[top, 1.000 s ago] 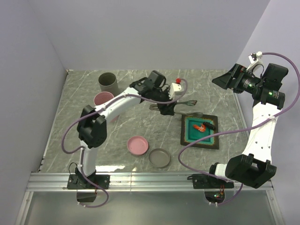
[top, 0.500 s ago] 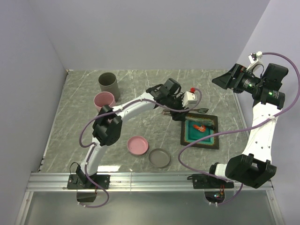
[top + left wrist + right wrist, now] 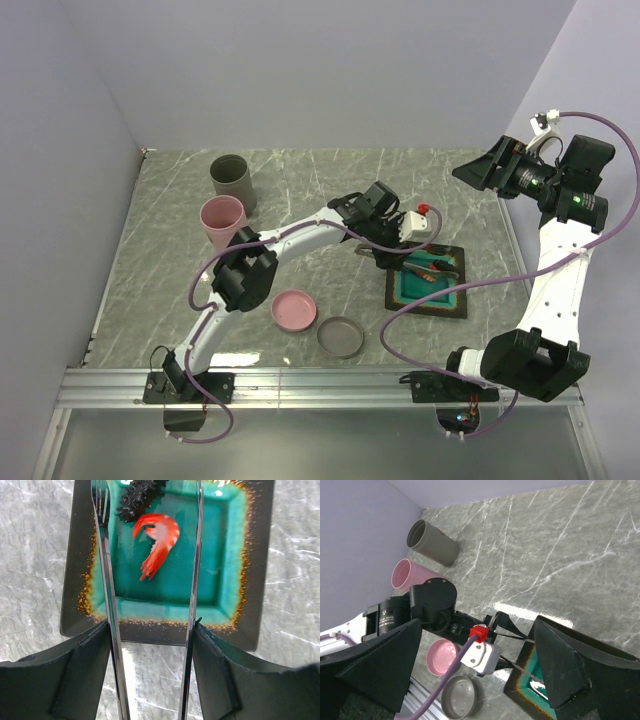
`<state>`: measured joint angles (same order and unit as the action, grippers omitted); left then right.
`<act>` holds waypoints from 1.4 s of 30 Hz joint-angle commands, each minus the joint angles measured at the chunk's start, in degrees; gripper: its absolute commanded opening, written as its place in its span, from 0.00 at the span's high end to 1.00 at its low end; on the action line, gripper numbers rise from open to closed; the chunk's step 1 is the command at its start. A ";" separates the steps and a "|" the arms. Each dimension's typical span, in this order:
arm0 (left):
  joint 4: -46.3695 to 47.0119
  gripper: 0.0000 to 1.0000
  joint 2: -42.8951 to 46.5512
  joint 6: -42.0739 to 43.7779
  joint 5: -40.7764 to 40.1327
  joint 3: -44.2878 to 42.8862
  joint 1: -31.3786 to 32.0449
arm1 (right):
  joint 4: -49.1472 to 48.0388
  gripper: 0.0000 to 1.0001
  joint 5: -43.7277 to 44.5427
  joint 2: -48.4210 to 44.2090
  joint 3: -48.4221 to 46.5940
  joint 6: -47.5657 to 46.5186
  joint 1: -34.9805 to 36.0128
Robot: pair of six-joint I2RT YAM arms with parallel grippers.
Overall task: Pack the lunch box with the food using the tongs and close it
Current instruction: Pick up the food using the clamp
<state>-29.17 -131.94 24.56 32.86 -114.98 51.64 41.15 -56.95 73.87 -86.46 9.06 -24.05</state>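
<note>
My left gripper (image 3: 151,625) is part open, holding the tongs (image 3: 106,580), whose two slim arms run forward between my fingers. The tongs stand spread above a square teal plate (image 3: 260,555), one arm on each side of the orange-red shrimp (image 3: 157,540), not touching it. A dark spiky piece (image 3: 137,500) lies just beyond the shrimp. From above, the left gripper (image 3: 400,245) sits at the plate's (image 3: 428,300) left edge. The lunch box's pink tub (image 3: 222,215) and grey tub (image 3: 232,177) stand open at the back left. My right gripper (image 3: 480,170) hangs high on the right, open and holding nothing.
A pink lid (image 3: 294,310) and a grey lid (image 3: 341,337) lie near the front, left of the plate. The left arm's purple cable (image 3: 455,665) loops behind and to the left of them. Walls bound the marble table (image 3: 300,180) at the back and on both sides.
The left arm has swung right and forward, carrying the tongs from beside the plate to over it, astride the shrimp. The right arm has not moved.
</note>
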 commanded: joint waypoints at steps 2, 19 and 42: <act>3.50 0.33 -0.34 1.46 -1.04 -2.27 0.92 | -1.68 0.00 -1.15 -0.04 -1.00 -0.18 -0.64; 3.07 0.42 -1.13 1.63 -5.61 -2.62 2.33 | -1.86 0.00 -0.97 -0.65 -0.20 -0.45 -0.64; 0.17 0.61 -0.25 1.81 -9.04 -2.97 1.10 | -2.12 0.00 -0.88 -1.44 0.76 -0.45 -0.82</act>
<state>-28.49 -133.03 25.87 23.94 -115.02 52.69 41.10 -56.93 73.95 -85.80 9.04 -24.32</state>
